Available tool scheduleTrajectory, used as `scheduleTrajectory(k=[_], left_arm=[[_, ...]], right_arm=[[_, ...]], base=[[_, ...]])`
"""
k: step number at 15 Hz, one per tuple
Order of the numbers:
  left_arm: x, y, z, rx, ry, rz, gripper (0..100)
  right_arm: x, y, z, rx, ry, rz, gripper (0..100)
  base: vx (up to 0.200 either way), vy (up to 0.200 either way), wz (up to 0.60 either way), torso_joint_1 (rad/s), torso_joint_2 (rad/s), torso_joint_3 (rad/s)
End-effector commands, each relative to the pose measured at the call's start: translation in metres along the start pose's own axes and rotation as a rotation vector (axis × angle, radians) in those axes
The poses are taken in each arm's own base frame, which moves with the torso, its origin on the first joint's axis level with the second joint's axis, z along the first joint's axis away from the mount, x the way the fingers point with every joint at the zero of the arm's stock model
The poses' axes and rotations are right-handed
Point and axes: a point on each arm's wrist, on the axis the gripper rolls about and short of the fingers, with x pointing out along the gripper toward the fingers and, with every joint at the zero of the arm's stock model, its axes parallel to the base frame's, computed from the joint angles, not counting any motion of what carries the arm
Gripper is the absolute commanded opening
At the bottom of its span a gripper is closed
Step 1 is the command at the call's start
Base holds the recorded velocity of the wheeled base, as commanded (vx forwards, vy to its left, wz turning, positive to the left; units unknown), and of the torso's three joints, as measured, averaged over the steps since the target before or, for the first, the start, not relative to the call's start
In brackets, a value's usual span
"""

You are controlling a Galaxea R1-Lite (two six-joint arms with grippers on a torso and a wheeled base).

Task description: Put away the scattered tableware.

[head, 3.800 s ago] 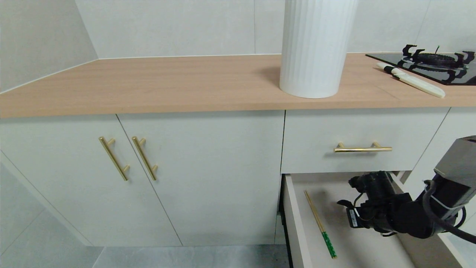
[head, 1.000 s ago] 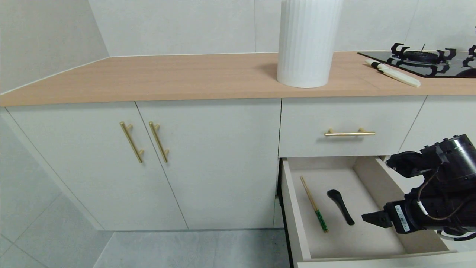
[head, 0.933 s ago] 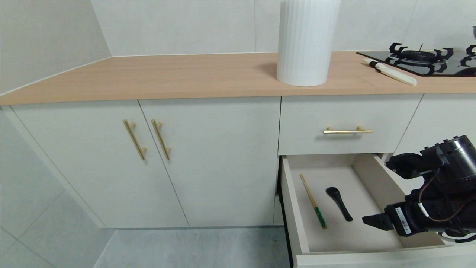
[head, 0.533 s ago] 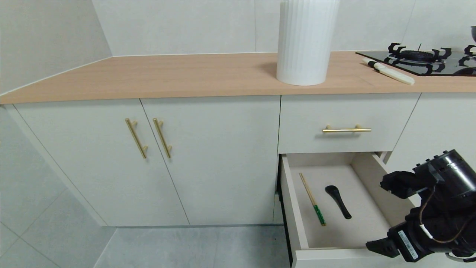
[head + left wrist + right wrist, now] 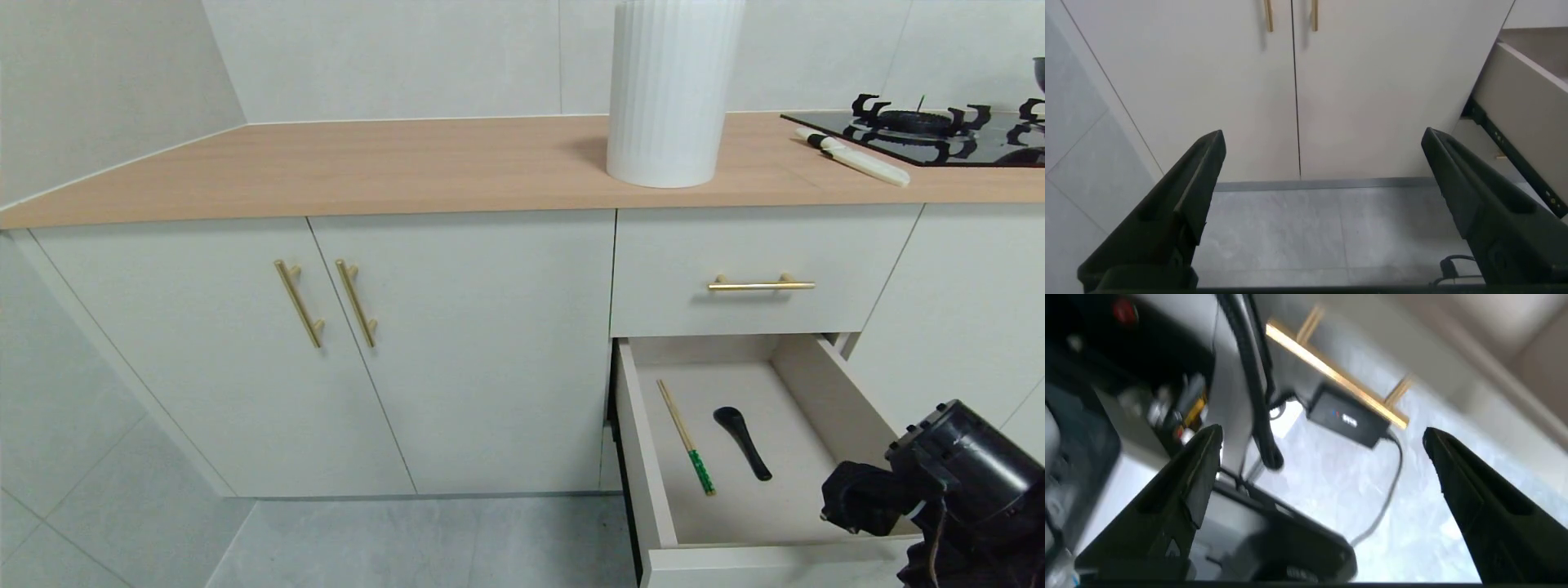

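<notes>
Head view: the chopsticks [image 5: 686, 438] lie along the left edge of the open drawer [image 5: 645, 457], with the spoon [image 5: 741, 441] just beside them, so I'd guess closing it is next. Left wrist view: left gripper [image 5: 1323, 139] spread wide, empty, facing the cabinet doors [image 5: 1290, 82]. Right wrist view: right gripper [image 5: 1323, 437] spread too, gold handle [image 5: 1335, 371] beyond it. Push the front squarely and slowly so nothing slides.

Beyond the spread fingers of the right gripper [image 5: 1321, 437], a gold handle [image 5: 1335, 371] and a black box [image 5: 1343, 416] on a cable are blurred, while in the head view the right arm [image 5: 955, 474], just beside the open drawer's [image 5: 645, 457] near corner, is cut off by the picture's edge.
</notes>
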Motion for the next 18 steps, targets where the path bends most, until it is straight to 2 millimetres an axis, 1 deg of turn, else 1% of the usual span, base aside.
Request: scheduleTrajectory(k=[1,6,9,10,15,16,18], left_arm=[[0.0,0.0,0.0,0.0,0.0,0.0,100],[0.0,0.0,0.0,0.0,0.0,0.0,100],[0.0,0.0,0.0,0.0,0.0,0.0,100],[0.0,0.0,0.0,0.0,0.001,0.0,100],[0.0,0.0,0.0,0.0,0.0,0.0,100],[0.0,0.0,0.0,0.0,0.0,0.0,100],[0.0,0.0,0.0,0.0,0.0,0.0,100]], right_arm=[[0.005,0.002,-0.001,-0.018,0.041,0.007,100],[0.027,0.004,0.007,-0.015,0.139,0.006,100],[0.033,0.001,0.014,0.031,0.153,0.002,100],[0.035,0.0,0.02,0.089,0.151,-0.004,100],[0.04,-0.005,0.044,0.262,0.121,-0.027,100],[0.041,-0.006,0.052,0.323,0.109,-0.042,100],[0.044,-0.008,0.059,0.374,0.098,-0.082,100]], base=[[0.0,0.0,0.0,0.0,0.0,0.0],[0.0,0.0,0.0,0.0,0.0,0.0],[0.0,0.0,0.0,0.0,0.0,0.0],[0.0,0.0,0.0,0.0,0.0,0.0],[0.0,0.0,0.0,0.0,0.0,0.0],[0.0,0.0,0.0,0.0,0.0,0.0],[0.0,0.0,0.0,0.0,0.0,0.0]])
